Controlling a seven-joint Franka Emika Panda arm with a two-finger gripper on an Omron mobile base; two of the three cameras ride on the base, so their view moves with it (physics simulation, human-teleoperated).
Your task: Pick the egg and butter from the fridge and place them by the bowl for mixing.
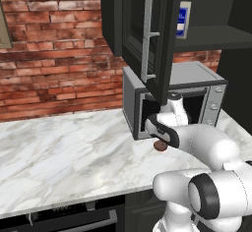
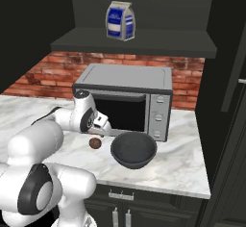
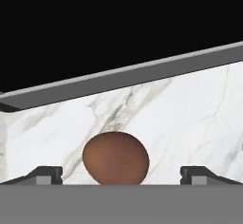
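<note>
With our fingers point(image 3: 121, 174) spread wide and holding nothing, the egg point(image 2: 95, 143) rests on the desk point(image 2: 182, 166) just left of the bowl point(image 2: 133, 150), and we could nudge it rolling when pulling away.

Egg point(image 3: 116, 157) smooth matt; counter point(image 1: 64, 152) glossy marble.
</note>
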